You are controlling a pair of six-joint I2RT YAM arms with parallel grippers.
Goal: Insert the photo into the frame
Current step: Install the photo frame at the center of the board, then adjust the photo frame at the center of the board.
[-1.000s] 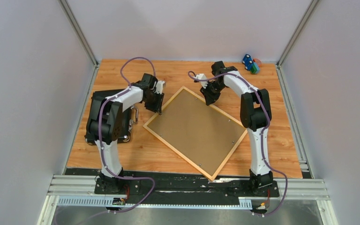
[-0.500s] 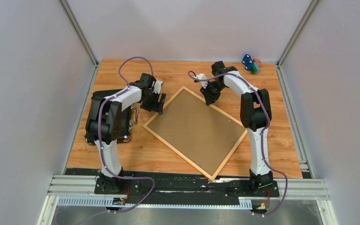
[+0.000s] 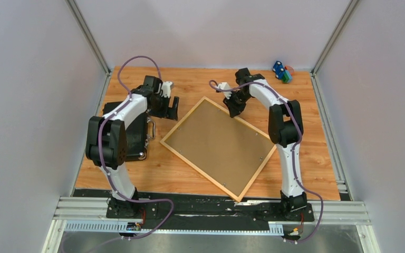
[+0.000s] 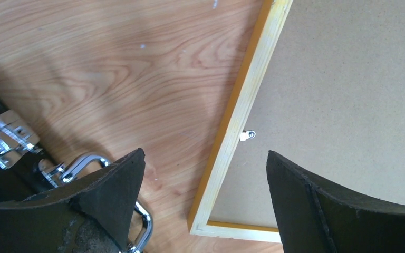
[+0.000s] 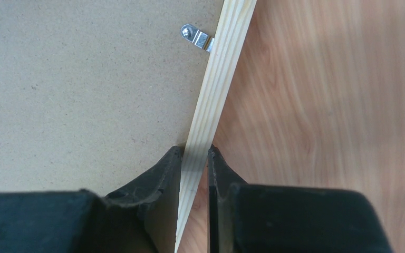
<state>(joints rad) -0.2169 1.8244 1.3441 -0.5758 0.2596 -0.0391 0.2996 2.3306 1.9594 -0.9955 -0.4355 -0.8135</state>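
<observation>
**Seemingly at the backing stage: frame face down, photo out of sight**

The large thin-railed rectangular frame of light orange-tan wood [image 3: 199, 170] lies flat and skewed at the middle of the orange wood-grain worktop [image 3: 316, 158], one corner pointing far and one near. Its back faces up, and a plain brown backing board [image 3: 219, 142] fills it inside the rails. No view shows the photo. It may lie under the board, but I cannot tell.

The right end effector [image 5: 195, 153] is clenched on the frame's far-right rail, close to the far corner, with one finger on each side of the wood. A small silver metal clip [image 5: 198, 37] bridges board and rail just beyond it.

The left end effector [image 4: 205, 158] is released, with its jaws wide apart. It hangs above the frame's left corner and touches nothing. A second small clip [image 4: 248, 135] sits on the rail below it. The black rectangular case with chrome latches [image 3: 132, 132] lies just to its left.

My judgement is that the right arm is steadying the frame while the backing is dealt with. The next move likely calls for the left end effector to come down on that clip or on the board's edge. It should do so without shifting the frame or catching the case's handle.
</observation>
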